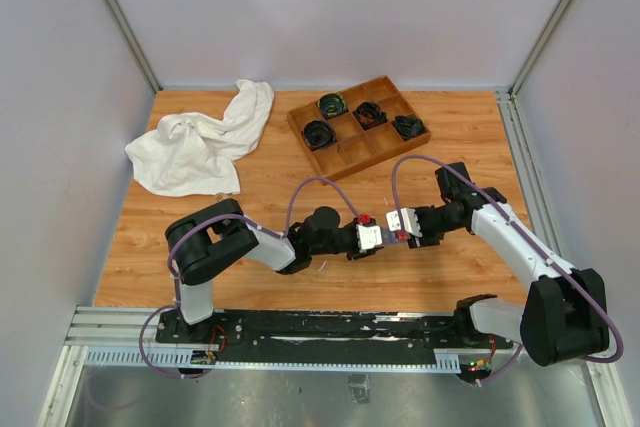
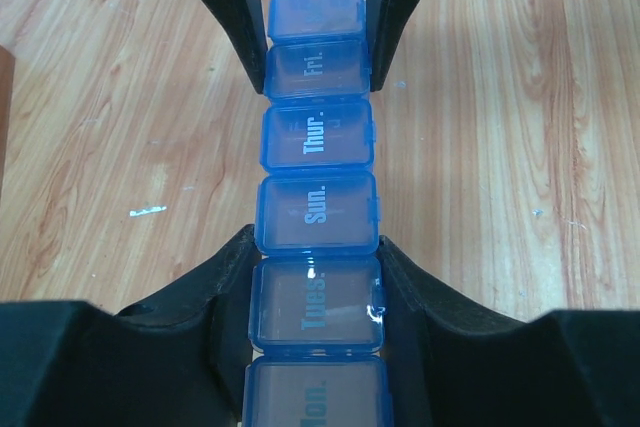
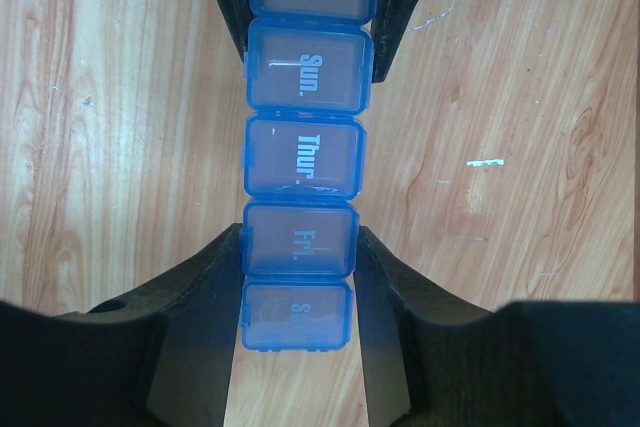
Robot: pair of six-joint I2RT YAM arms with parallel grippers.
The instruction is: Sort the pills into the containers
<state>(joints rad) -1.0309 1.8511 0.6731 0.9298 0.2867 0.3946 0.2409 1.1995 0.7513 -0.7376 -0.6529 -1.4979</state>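
Note:
The blue pill-organizer strip (image 2: pixel 317 137) is held at both ends, all its visible lids closed. My left gripper (image 2: pixel 315 282) is shut on the "Tues." compartment, and the right arm's fingers (image 2: pixel 400 17) show at the "Fri." one. In the right wrist view my right gripper (image 3: pixel 297 252) is shut on the "Fri." compartment of the strip (image 3: pixel 305 157), with the "Sat." end between its jaws. In the top view the left gripper (image 1: pixel 375 237) and the right gripper (image 1: pixel 400 230) meet at the table's middle front and hide most of the strip. No pills show.
A brown wooden divided tray (image 1: pixel 345 154) with black coiled cables stands at the back centre-right. A crumpled white cloth (image 1: pixel 200 142) lies at the back left. A small white sliver (image 2: pixel 147 211) lies on the wood left of the strip.

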